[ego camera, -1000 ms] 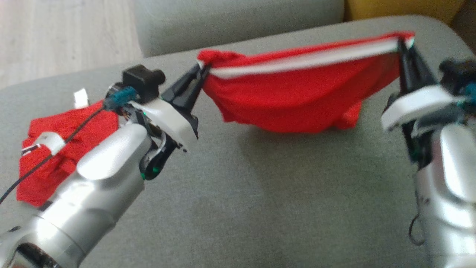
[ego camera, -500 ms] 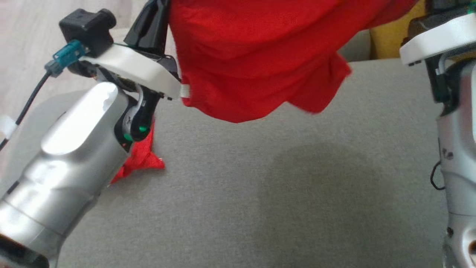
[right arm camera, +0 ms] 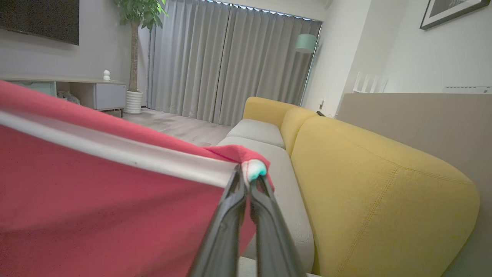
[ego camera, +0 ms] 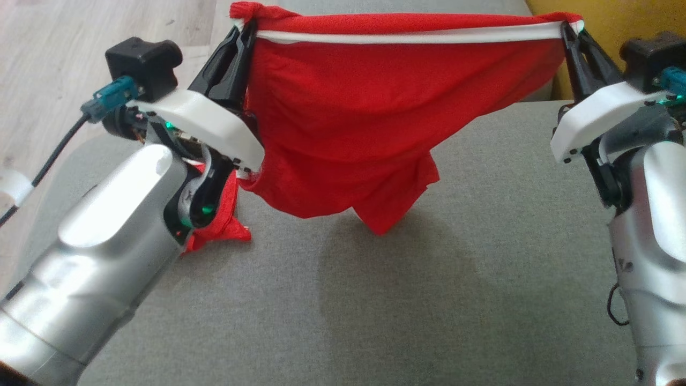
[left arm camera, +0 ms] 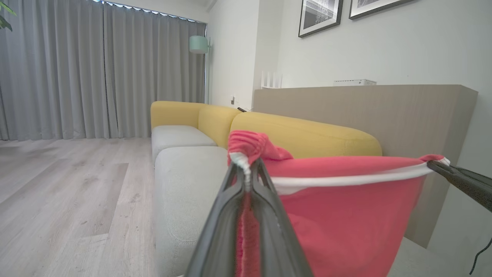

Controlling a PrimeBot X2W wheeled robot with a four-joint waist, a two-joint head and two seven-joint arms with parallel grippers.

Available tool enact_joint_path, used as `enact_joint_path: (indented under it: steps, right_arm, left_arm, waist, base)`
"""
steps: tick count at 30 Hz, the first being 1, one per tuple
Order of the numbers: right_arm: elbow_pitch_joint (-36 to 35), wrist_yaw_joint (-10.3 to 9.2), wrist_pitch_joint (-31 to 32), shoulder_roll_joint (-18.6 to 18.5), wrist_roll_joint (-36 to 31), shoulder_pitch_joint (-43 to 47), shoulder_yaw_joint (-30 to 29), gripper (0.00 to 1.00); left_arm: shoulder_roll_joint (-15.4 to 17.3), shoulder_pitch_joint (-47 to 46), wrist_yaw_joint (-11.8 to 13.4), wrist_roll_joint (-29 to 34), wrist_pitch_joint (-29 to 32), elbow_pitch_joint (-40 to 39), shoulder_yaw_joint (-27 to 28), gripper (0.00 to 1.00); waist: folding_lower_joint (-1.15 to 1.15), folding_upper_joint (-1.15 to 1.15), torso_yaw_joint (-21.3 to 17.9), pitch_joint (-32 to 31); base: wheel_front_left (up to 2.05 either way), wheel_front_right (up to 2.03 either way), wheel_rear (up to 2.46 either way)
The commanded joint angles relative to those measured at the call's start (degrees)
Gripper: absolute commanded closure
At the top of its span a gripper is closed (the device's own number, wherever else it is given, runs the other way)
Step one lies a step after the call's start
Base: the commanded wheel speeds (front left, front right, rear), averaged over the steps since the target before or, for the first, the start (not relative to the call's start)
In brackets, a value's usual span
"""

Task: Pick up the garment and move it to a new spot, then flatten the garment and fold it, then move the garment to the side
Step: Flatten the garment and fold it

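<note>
Grey cushion (ego camera: pixel 375 300) with crumpled red cloth (ego camera: pixel 225 228)

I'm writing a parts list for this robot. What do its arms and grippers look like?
Silver forearms, white wrist plates, black camera boxes with teal plugs; a black cable leaves the left one. Left gripper and right gripper: long dark tapered fingers.

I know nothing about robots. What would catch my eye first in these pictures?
A red garment with a white band along its top edge, stretched in the air between the left end effector and the right end effector, each shut on an upper corner. It hangs over a grey cushion, where a second red cloth peeks from behind the left arm. In the right wrist view a yellow sofa back stands out.
</note>
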Motion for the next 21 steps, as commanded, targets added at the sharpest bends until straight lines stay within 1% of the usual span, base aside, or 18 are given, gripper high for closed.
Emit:
enact_joint_path:
  steps: [1, 4, 9, 11, 12, 14, 15, 17, 19, 21]
  right_arm:
    - [-1.9, -0.05, 0.4, -0.6, 0.7, -2.4, 0.3, 1.0]
    - [-1.7, -0.05, 0.9, -0.8, 1.3, -2.9, 0.6, 1.0]
    - [0.6, -0.05, 2.6, -1.2, 2.9, -6.6, 3.3, 1.0]
    - [2.3, -0.05, 3.1, -1.6, 3.4, -10.1, 4.7, 1.0]
    - [5.1, -0.05, 3.1, -1.4, 4.6, -14.9, 5.6, 1.0]
    - [8.4, -0.05, 1.7, -0.5, 5.6, -20.8, 5.4, 1.0]
    - [10.1, -0.05, 0.4, -0.4, 5.3, -24.0, 5.3, 1.0]
    - [13.1, -0.05, -3.6, 0.1, 3.4, -31.1, 3.8, 1.0]
    - [16.2, -0.05, -9.0, 1.0, 0.5, -37.6, 0.4, 1.0]
    - [19.6, -0.05, -13.9, 1.9, -3.1, -42.0, -2.2, 1.0]
  left_arm:
    - [3.1, -3.3, 0.9, -0.5, 0.3, -1.3, 3.3, 1.0]
    - [3.7, -3.6, 0.6, -1.5, 2.3, -1.2, 3.3, 1.0]
    - [5.7, -6.9, -0.9, -0.8, 6.9, 1.0, 1.9, 1.0]
    - [6.3, -9.6, -1.3, -0.5, 8.9, 2.8, 2.0, 1.0]
    - [6.5, -12.8, -1.9, -0.2, 10.7, 5.3, 2.1, 1.0]
    - [6.3, -16.9, -2.7, 0.5, 11.3, 8.2, 2.6, 1.0]
    - [6.0, -19.3, -3.1, 1.1, 11.1, 9.8, 2.9, 1.0]
    - [5.2, -25.1, -3.0, 2.4, 9.6, 12.8, 4.4, 1.0]
    - [4.0, -31.4, -2.7, 4.9, 5.6, 15.8, 5.9, 1.0]
    - [2.3, -35.9, -3.0, 6.8, 0.5, 18.6, 7.0, 1.0]
  waist:
    - [0.0, 0.0, 0.0, 0.3]
    - [0.0, 0.0, -0.6, 1.3]
    - [0.0, 0.0, -2.4, 4.9]
    - [0.0, 0.0, -3.4, 8.3]
    - [0.0, 0.0, -4.4, 12.2]
    - [0.0, 0.0, -5.4, 15.9]
    - [0.0, 0.0, -5.7, 17.7]
    - [0.0, 0.0, -6.5, 21.6]
    - [0.0, 0.0, -6.9, 24.9]
    - [0.0, 0.0, -7.0, 26.9]
  base:
    - [0.0, 0.0, 0.0]
    - [0.0, 0.0, 0.0]
    - [0.0, 0.0, 0.0]
    - [0.0, 0.0, 0.0]
    - [0.0, 0.0, 0.0]
    - [0.0, 0.0, 0.0]
    - [0.0, 0.0, 0.0]
    - [0.0, 0.0, 0.0]
    - [0.0, 0.0, 0.0]
    - [0.0, 0.0, 0.0]
